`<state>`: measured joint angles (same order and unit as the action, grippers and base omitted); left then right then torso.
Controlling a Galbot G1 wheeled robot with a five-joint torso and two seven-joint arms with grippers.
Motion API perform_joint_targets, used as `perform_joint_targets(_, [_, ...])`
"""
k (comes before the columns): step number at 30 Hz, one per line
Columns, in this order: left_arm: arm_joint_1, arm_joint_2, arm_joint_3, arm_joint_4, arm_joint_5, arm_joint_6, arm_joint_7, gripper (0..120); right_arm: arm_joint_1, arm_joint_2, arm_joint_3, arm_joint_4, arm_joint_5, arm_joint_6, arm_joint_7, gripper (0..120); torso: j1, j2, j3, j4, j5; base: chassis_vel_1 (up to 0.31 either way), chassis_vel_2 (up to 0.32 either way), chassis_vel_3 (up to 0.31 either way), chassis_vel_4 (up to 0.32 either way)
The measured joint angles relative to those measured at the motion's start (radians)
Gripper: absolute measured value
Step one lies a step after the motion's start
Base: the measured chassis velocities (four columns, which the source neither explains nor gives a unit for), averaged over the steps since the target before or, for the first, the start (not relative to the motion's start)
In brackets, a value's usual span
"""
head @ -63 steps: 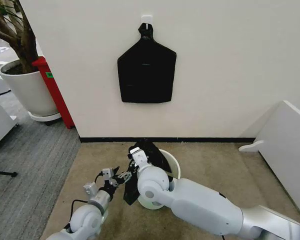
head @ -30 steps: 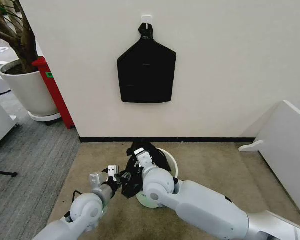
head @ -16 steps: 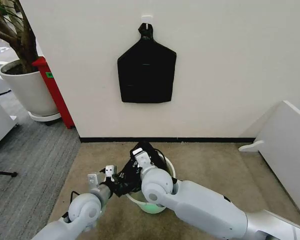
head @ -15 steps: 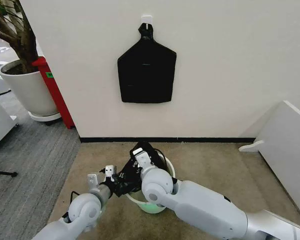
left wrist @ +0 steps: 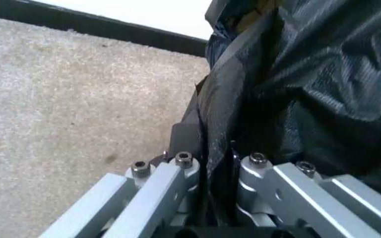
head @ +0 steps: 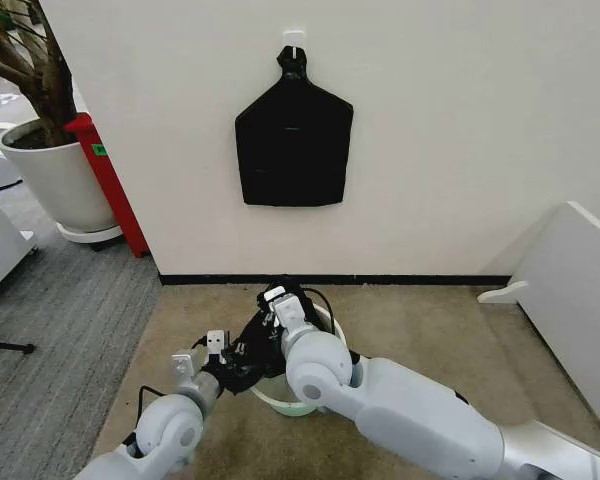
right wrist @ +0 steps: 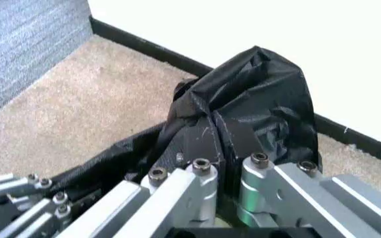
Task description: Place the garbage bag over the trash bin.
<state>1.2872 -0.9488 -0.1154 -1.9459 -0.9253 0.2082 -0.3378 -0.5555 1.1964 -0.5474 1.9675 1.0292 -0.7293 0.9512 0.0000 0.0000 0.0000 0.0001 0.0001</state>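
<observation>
Pinching the garbage bag on both sides, our two grippers hold its film between closed jaws. In the left wrist view the left gripper has its fingers drawn narrow on a fold of black plastic. In the right wrist view the right gripper is likewise clamped on a bunched ridge of the same bag, with the left gripper's fingers visible just beyond it.

Taking the trash bin as landmark: the left gripper sits just beside its rim on the robot's left, and the right gripper sits above the rim on the wall side. The bag is stretched between them over the bin's mouth. We see white rim exposed on the near side, so we judge the bag not yet seated. The bin stands on tan carpet, near the wall's dark baseboard.

Off-task items, noted once: a flat black bundle hangs on the wall well above the bin; a large white plant pot stands far to the left.

Risks as we judge them:
- Thin film pulled taut between two pinches could tear or slip out of one jaw.
- The bin looks light; sideways pull from the bag could tip or drag it.
- Bunched plastic may ride up off the rim if released before the opening wraps the near side.
</observation>
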Motion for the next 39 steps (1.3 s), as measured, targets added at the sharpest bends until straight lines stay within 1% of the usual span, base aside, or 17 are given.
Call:
perform_joint_targets(4, [0.017, -0.020, -0.005, -0.014, 0.013, -0.006, 0.003, 5, -0.022, -0.021, 0.038, 0.028, -0.002, 0.000, -0.011, 0, 0.000, 0.000, 0.000, -0.0001, 0.0000, 0.000, 0.000, 0.000, 0.000])
perform_joint_targets(11, [0.034, -0.035, -0.009, -0.019, 0.022, -0.014, 0.006, 5, -0.057, -0.035, 0.094, 0.042, -0.035, 0.000, -0.034, 0, 0.000, 0.000, 0.000, 0.0000, 0.0001, 0.000, 0.000, 0.000, 0.000])
perform_joint_targets(19, [0.051, -0.068, -0.035, -0.020, 0.033, -0.030, 0.008, 5, -0.112, -0.080, 0.169, 0.080, -0.054, 0.000, -0.071, 0, 0.000, 0.000, 0.000, -0.0001, -0.0002, 0.000, 0.000, 0.000, 0.000])
perform_joint_targets(27, [0.070, -0.108, -0.094, -0.033, 0.043, -0.038, 0.010, 5, -0.206, -0.108, 0.238, 0.107, -0.090, -0.001, -0.111, 0, 0.000, 0.000, 0.000, -0.0001, 0.0000, 0.000, 0.000, 0.000, 0.000])
perform_joint_targets(30, [0.087, -0.124, -0.132, -0.046, 0.045, -0.042, 0.014, 5, -0.258, -0.115, 0.270, 0.110, -0.128, -0.001, -0.149, 0, 0.000, 0.000, 0.000, -0.0003, 0.0000, 0.000, 0.000, 0.000, 0.000])
perform_joint_targets(34, [0.098, -0.141, -0.161, -0.055, 0.045, -0.045, 0.017, 5, -0.255, -0.114, 0.281, 0.110, -0.134, -0.001, -0.157, 0, 0.000, 0.000, 0.000, 0.0000, 0.0001, 0.000, 0.000, 0.000, 0.000])
perform_joint_targets(39, [0.105, -0.165, -0.175, -0.055, 0.044, -0.051, 0.022, 5, -0.251, -0.121, 0.287, 0.109, -0.147, -0.001, -0.161, 0, 0.000, 0.000, 0.000, 0.0001, -0.0002, 0.000, 0.000, 0.000, 0.000])
